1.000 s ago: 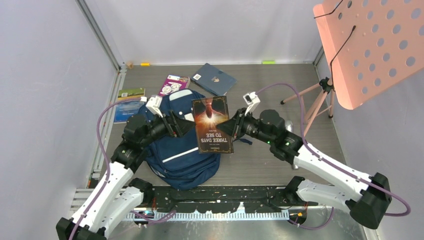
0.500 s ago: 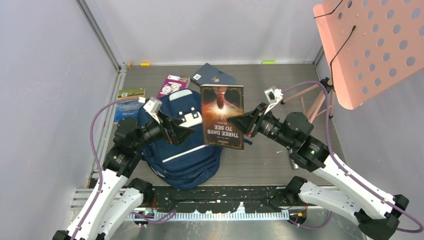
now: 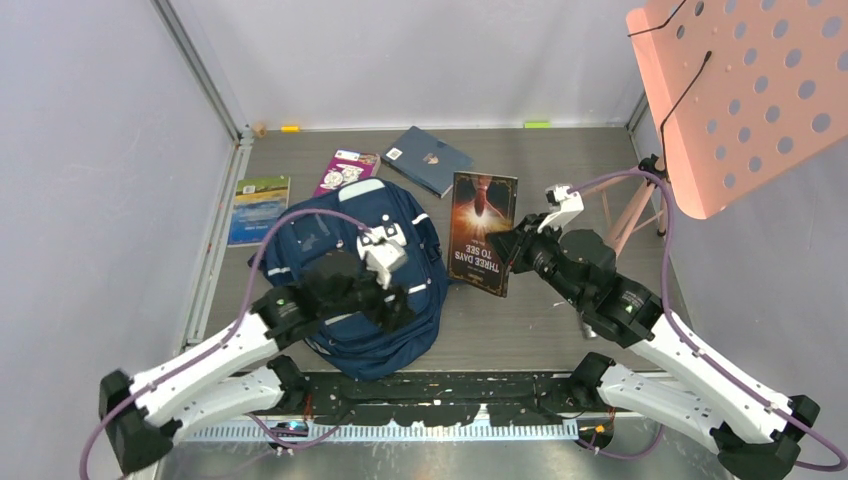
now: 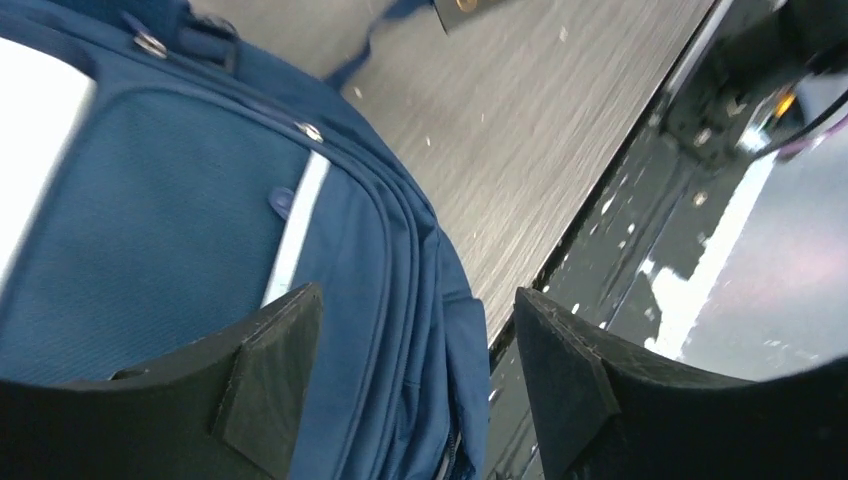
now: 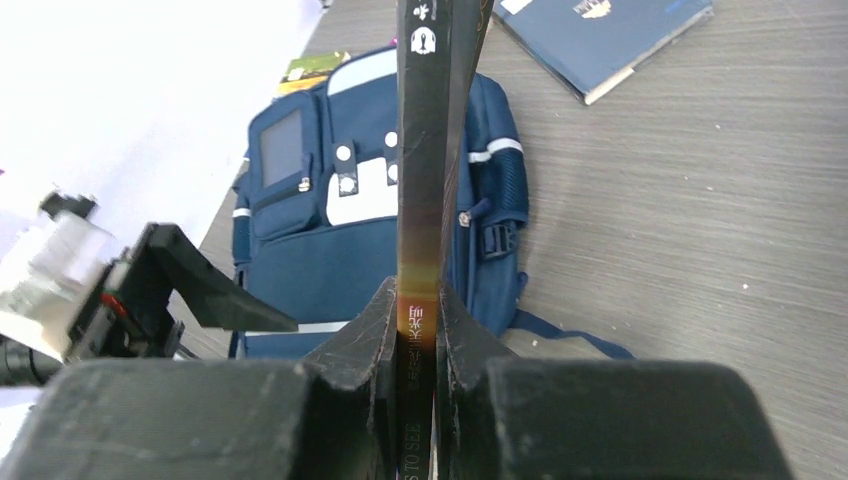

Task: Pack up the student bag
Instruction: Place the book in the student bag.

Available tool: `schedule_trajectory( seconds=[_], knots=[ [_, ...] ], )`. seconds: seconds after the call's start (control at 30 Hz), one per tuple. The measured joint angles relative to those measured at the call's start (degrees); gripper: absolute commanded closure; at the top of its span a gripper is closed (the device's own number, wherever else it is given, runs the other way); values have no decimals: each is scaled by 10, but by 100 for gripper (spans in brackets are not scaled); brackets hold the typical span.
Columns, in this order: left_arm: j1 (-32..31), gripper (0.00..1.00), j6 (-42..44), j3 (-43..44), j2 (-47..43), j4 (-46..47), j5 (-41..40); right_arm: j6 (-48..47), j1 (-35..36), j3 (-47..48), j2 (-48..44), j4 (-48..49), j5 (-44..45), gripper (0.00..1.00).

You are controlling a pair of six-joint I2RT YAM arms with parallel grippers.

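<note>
The navy student bag (image 3: 340, 250) lies flat on the table, front pocket with white patches up; it also shows in the right wrist view (image 5: 330, 210) and the left wrist view (image 4: 180, 230). My right gripper (image 3: 516, 247) is shut on a dark brown book "Three Days to See" (image 3: 482, 232), held upright above the table just right of the bag; its spine (image 5: 420, 150) runs between the jaws. My left gripper (image 3: 392, 308) is open and empty over the bag's near right part, its fingers (image 4: 265, 380) spread above the blue fabric.
A dark blue book (image 3: 428, 158), a purple booklet (image 3: 346, 169) and a green-blue booklet (image 3: 258, 208) lie behind and left of the bag. A tripod (image 3: 625, 205) with a pink perforated board (image 3: 740, 95) stands at the right. The black rail (image 3: 440, 390) runs along the near edge.
My right gripper has carried the book right and back, off the bag. My left arm has swung down over the bag toward its near side.
</note>
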Motion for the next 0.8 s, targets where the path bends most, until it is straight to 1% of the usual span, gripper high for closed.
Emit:
schedule_trajectory(
  seconds=[0.1,0.17,0.3,0.37,0.47,0.57,0.8],
  knots=[
    [-82,26,0,6,66,0,-66,1,0,-8,0,-12,9,99],
    [-132,26,0,13,132,6,-112,1,0,-12,-1,-19,14,99],
    [-191,29,3,21,227,20,-168,1,0,-20,-14,-25,23,100],
    [-202,30,4,25,259,35,-186,2,0,-23,-25,-29,27,99],
    [-205,36,6,26,292,62,-205,2,0,-24,-42,-34,33,100],
    [-209,39,7,31,318,75,-231,2,0,-24,-58,-42,40,100],
    [-258,45,24,39,324,78,-303,2,0,-25,-67,-55,54,100]
  ],
)
